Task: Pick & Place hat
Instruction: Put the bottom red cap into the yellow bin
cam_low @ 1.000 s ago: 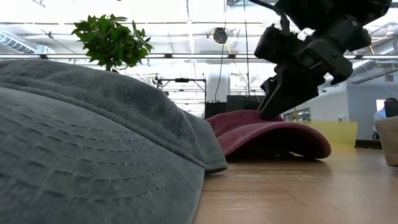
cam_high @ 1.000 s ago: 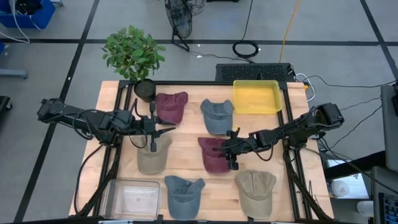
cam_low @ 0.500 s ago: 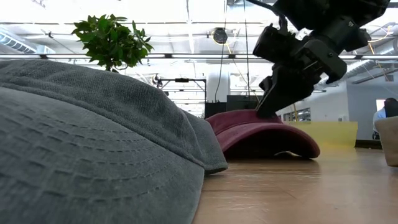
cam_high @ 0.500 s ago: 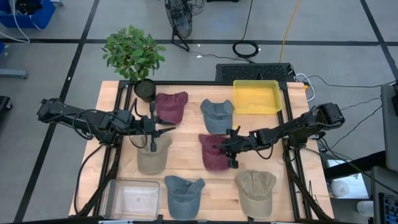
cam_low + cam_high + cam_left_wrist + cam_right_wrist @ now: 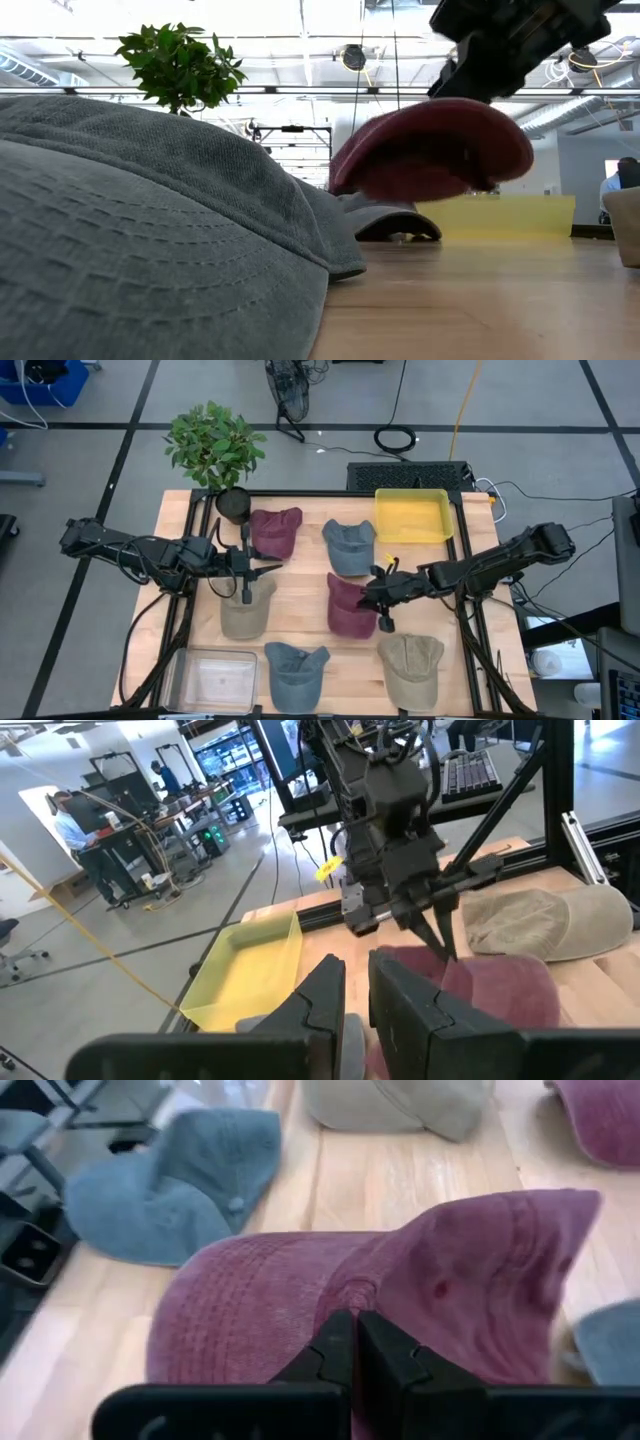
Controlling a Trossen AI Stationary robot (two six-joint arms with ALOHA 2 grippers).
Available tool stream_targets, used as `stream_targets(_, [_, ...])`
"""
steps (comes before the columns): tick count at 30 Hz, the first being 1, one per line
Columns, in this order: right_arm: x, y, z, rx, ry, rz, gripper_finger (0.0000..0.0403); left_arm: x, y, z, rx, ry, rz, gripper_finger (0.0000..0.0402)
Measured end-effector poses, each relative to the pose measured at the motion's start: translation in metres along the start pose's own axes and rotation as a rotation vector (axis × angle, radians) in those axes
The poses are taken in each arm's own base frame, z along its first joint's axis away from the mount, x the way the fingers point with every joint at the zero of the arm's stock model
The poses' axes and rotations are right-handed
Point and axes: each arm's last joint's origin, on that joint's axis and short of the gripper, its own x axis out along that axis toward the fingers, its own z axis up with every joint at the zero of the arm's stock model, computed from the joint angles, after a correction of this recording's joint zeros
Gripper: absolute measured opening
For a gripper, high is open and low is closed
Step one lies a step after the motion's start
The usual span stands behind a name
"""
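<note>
We have the maroon hat pinched at its crown in the right pincer, whose fingers are closed on the cloth. The low view shows the hat clear of the bench, hanging over its middle. So we judge the pick done and the placing still to do, perhaps into the yellow tray at the far right. A blue hat lies just beyond on the far side, a tan hat close on the near right; either could be brushed in the carry. Our left pincer waits over another tan hat at the left, fingers nearly together, holding nothing.
</note>
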Motion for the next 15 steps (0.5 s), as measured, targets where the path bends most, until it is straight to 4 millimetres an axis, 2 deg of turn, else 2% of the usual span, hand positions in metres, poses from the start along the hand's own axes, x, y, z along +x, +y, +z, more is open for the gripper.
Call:
stream_targets(7, [-0.023,0.006,0.006,-0.071,-0.045,-0.042,0.0001,0.0,0.0,0.0,-0.001,0.002,0.0,0.0056])
stream_targets(15, [-0.062,-0.021,0.0,-0.046,0.03,-0.314,0.0001,0.0,0.0,0.0,0.0,0.002,0.0,0.0056])
